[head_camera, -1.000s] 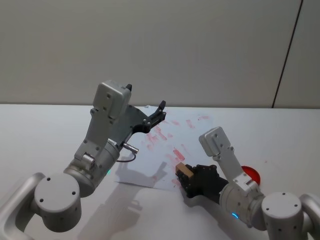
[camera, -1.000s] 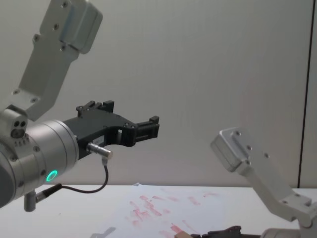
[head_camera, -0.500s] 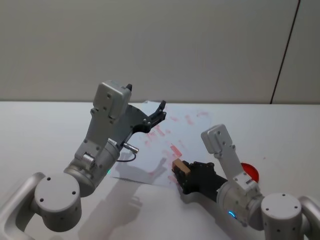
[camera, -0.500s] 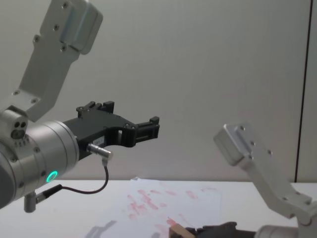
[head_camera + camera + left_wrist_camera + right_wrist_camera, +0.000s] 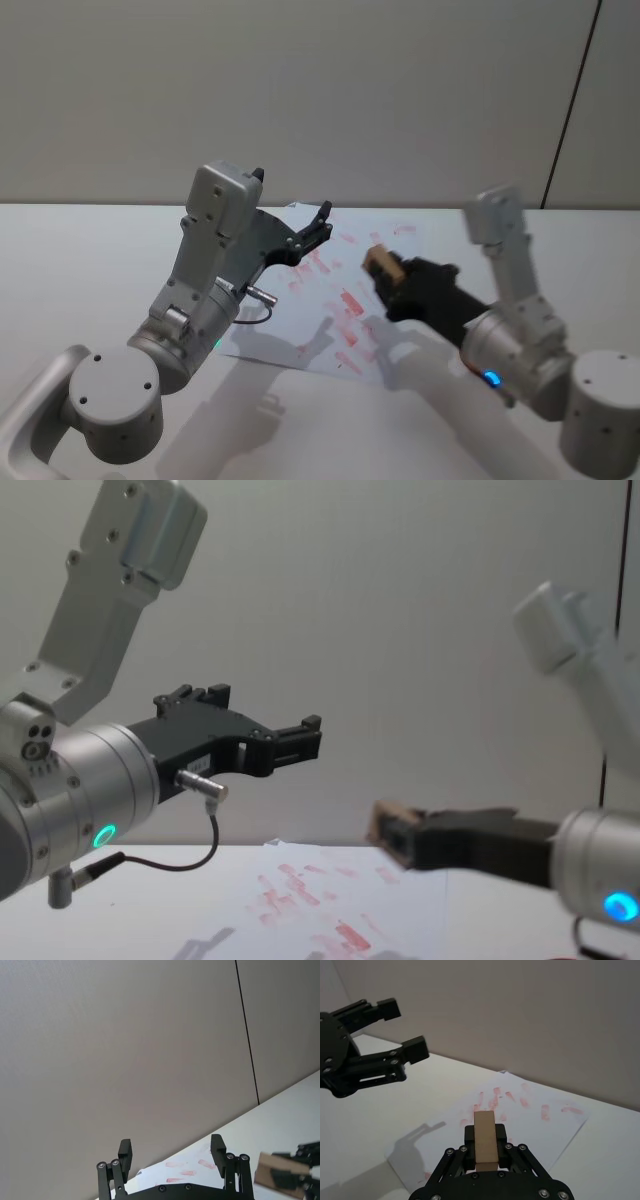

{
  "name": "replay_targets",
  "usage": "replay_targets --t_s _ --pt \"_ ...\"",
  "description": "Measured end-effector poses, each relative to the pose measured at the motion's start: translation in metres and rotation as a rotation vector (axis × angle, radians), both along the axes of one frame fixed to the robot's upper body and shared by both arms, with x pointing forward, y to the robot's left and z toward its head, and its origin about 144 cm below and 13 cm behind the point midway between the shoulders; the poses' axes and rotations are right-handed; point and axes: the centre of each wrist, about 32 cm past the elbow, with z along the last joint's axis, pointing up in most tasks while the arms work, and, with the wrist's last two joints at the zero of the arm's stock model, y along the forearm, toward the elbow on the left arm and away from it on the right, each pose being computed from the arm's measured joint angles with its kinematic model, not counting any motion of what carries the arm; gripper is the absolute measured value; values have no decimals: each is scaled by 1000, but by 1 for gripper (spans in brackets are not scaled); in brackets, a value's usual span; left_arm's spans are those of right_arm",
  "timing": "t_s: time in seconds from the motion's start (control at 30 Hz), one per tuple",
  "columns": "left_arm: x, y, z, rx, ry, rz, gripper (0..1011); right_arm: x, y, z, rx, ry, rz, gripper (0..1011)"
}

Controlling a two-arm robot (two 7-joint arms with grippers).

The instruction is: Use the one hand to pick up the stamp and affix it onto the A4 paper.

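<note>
My right gripper [image 5: 390,275] hangs in the air above the A4 paper [image 5: 322,318], shut on the stamp [image 5: 379,261], a small tan wooden block. In the right wrist view the stamp [image 5: 485,1142] stands upright between the black fingers, with the paper [image 5: 535,1115] and its pinkish-red smudges below. From the chest, the stamp [image 5: 384,825] floats well above the sheet [image 5: 310,905]. My left gripper [image 5: 320,226] is held open and raised over the paper's far left part, with nothing in it.
The white tabletop [image 5: 80,270] stretches around the sheet, with a grey wall behind it. My left arm's big grey links [image 5: 215,250] rise over the paper's left side. The left gripper [image 5: 395,1035] hangs to the left of the right one.
My right gripper has risen from the paper's near edge with the stamp, almost straight up. The left arm has stayed still.
</note>
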Motion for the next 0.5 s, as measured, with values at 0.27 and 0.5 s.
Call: replay_targets --t_s 0.27,0.5 --pt "0 0 0 0 0 0 1002 -10 -30 11 4 -7 -71 220" --pt "0 0 0 0 0 0 1003 -27 -61 11 -40 18 -134 220"
